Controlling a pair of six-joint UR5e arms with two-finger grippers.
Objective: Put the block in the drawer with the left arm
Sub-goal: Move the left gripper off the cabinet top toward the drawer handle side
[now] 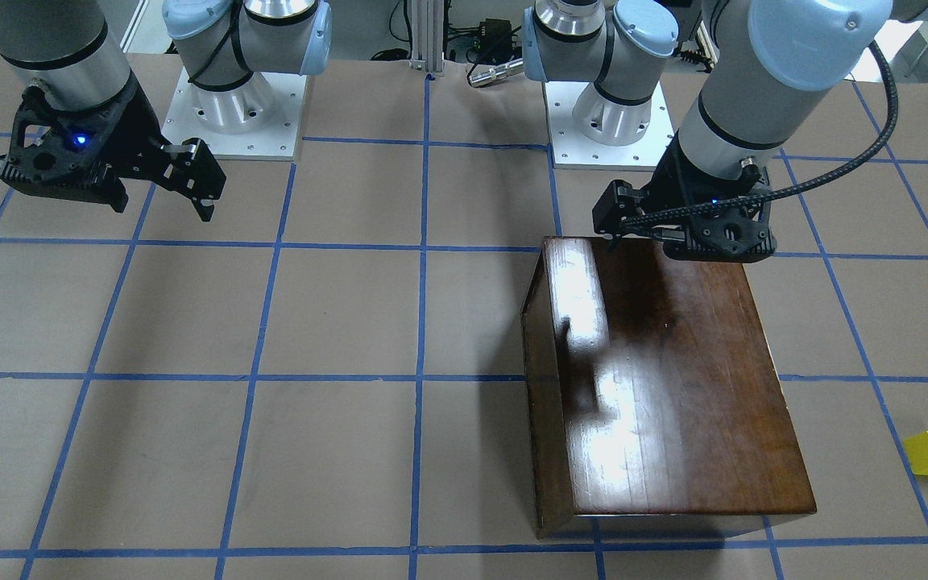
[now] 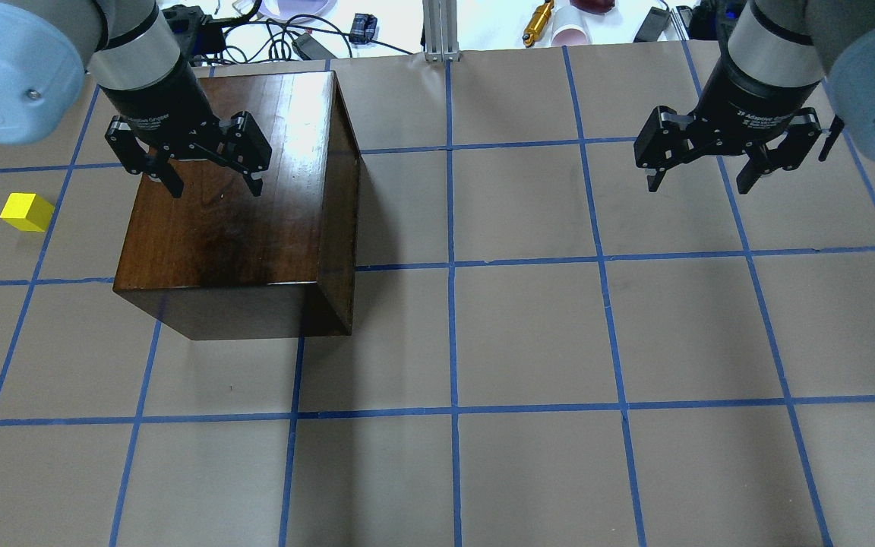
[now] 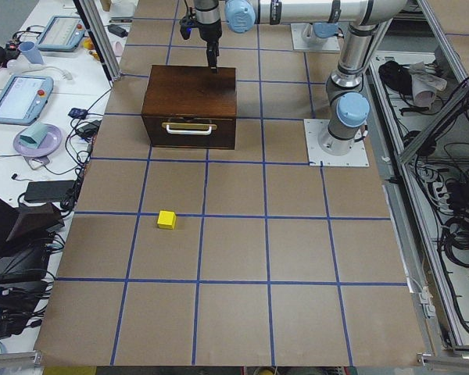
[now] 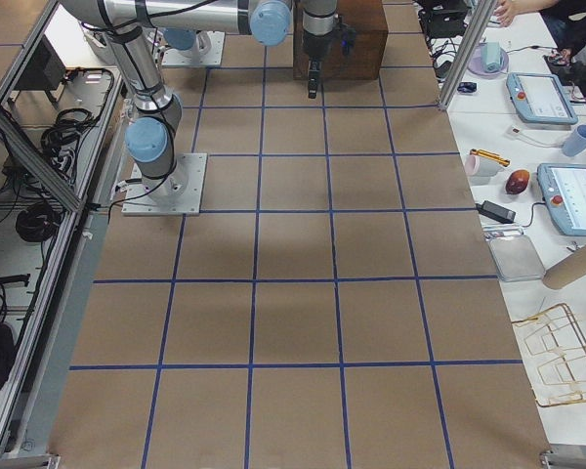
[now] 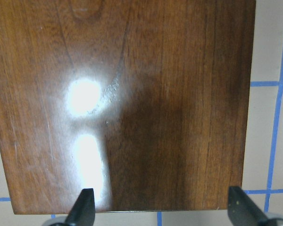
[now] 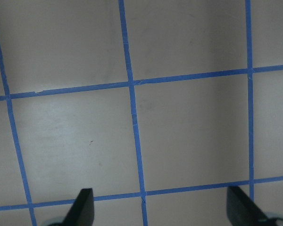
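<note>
Overhead exterior — left fingers (image 2: 172, 179) spread wide, empty, above the box (image 2: 255, 243).

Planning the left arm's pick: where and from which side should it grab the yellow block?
Take the yellow block across two opposite upright faces, coming straight down. It is a small cube lying flat, apart from the wooden box, so its sides look free for the open left gripper.

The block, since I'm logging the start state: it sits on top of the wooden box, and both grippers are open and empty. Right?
No. The block lies on the table, apart from the wooden box, as the overhead exterior view shows. The left gripper and right gripper are open and empty.
</note>
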